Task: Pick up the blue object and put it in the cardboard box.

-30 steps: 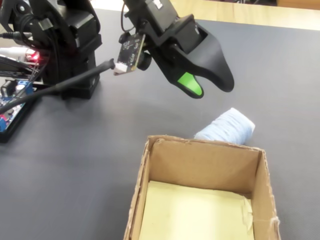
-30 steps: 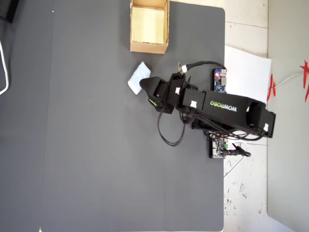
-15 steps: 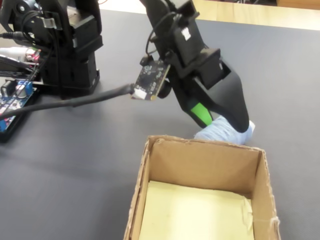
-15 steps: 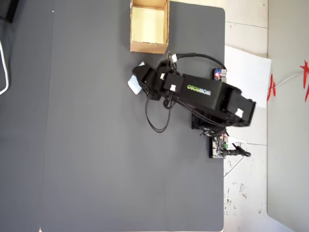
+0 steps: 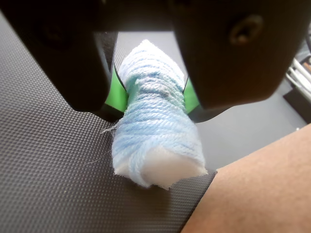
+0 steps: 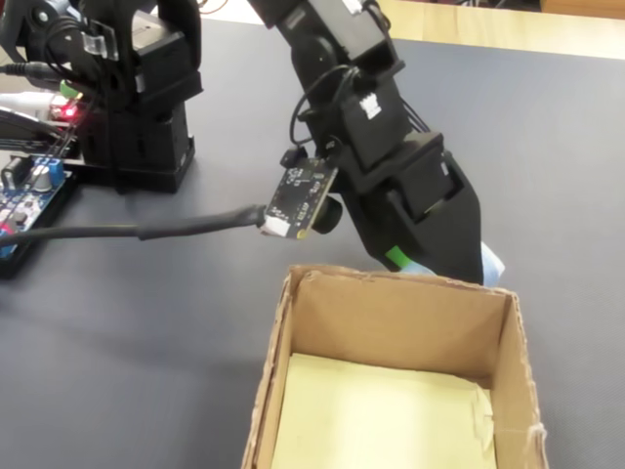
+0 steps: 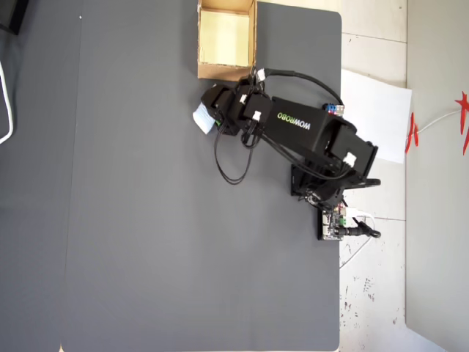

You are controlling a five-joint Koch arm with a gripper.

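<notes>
The blue object (image 5: 154, 131) is a pale blue, yarn-wrapped soft pad, and my gripper (image 5: 151, 99) is shut on it, its green-lined jaws pressing both sides. Its lower end hangs close over the dark mat. Tan cardboard of the cardboard box (image 5: 262, 194) fills the lower right of the wrist view. In the fixed view the gripper (image 6: 439, 259) sits just behind the box's far wall (image 6: 391, 313), with a corner of the blue object (image 6: 491, 264) peeking out. From overhead, the blue object (image 7: 203, 117) and gripper (image 7: 212, 114) are just below the box (image 7: 226, 72), whose pale yellowish floor is bare.
The arm's base and electronics (image 6: 137, 98) stand at the fixed view's upper left, with a blue circuit board (image 6: 29, 191) and a thick black cable (image 6: 146, 232) running across the mat. White paper (image 7: 374, 110) lies off the mat's right edge in the overhead view.
</notes>
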